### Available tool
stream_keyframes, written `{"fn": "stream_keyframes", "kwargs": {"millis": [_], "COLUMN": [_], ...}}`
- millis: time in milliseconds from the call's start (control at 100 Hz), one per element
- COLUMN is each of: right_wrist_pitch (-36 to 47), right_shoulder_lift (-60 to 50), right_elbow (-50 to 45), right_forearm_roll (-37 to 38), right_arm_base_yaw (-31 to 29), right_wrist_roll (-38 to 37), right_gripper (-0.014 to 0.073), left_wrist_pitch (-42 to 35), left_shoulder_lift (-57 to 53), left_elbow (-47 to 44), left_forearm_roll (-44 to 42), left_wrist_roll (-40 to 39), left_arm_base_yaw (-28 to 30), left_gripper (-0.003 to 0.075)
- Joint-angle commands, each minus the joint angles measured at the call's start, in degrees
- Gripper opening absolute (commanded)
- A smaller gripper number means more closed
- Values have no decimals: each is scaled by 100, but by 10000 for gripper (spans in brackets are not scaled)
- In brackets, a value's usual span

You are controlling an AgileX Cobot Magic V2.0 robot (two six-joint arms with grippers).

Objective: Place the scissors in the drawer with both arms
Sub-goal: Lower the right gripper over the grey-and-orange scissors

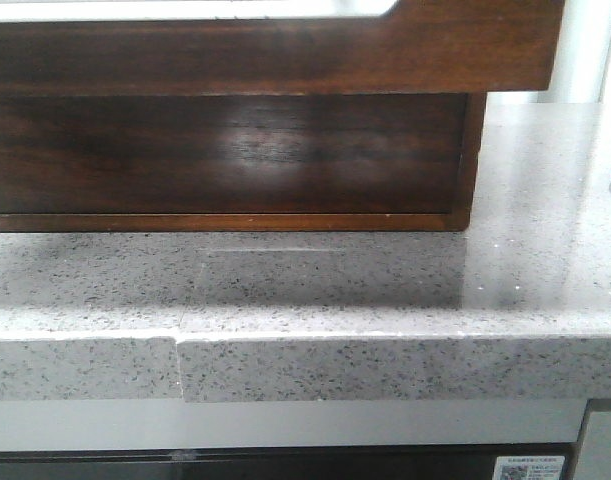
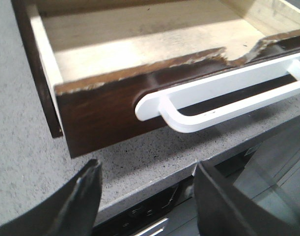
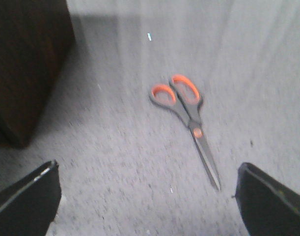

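1. Front view: a dark reddish-brown wooden drawer [image 1: 225, 50] juts out toward the camera across the top of the frame, w/ a whitish cut-out strip along its upper edge. Under it sits the dark wood cabinet body [image 1: 225, 150], resting on a grey speckled stone countertop [image 1: 335, 290]. No arms show in this view.
2. Left wrist view: the drawer [image 2: 100, 113] is pulled open over the counter edge. Its pale wood interior holds nothing visible. The front's top edge is chipped & ragged. A white bar handle [image 2: 223, 93] runs along the front.
3. Left gripper [image 2: 147, 196]: fingers spread apart, holding nothing, hovering just in front of the drawer front, below the handle's end.
4. Right wrist view: scissors [image 3: 186, 115] w/ orange-lined grey handles lie flat on the countertop [image 3: 115, 162], blades closed, tips pointing toward the gripper. The view is a bit blurred.
5. Right gripper [image 3: 147, 196]: fingers wide apart, empty, above the counter, not touching the scissors.
6. A dark wood corner [image 3: 27, 69] stands off to one side of the scissors, apart from them.
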State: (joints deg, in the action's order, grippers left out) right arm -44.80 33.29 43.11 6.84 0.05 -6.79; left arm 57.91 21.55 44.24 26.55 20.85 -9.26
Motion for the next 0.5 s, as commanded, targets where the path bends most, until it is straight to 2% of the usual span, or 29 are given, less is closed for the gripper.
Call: {"fn": "stream_keyframes", "kwargs": {"millis": [0, 120, 340, 490], "right_wrist_pitch": [-113, -558, -1152, -1493], "right_shoulder_lift": [523, 1263, 2637, 3512], "right_elbow": [387, 683, 1314, 1827], "right_forearm_roll": [183, 194, 170, 77], "right_arm_base_yaw": [-12, -234, -1030, -1199], "right_wrist_roll": [-116, -125, 123, 485], "right_gripper": [650, 650, 650, 650], "left_wrist_pitch": [-469, -650, -1216, -1394], "left_shoulder_lift": [241, 472, 657, 656], "left_elbow": [321, 463, 474, 474], "left_forearm_roll": [-167, -614, -639, -639], "left_wrist_roll": [-39, 18, 346, 364], "left_arm_base_yaw": [-302, -574, -627, -627], "left_gripper": [388, 388, 388, 388]}}
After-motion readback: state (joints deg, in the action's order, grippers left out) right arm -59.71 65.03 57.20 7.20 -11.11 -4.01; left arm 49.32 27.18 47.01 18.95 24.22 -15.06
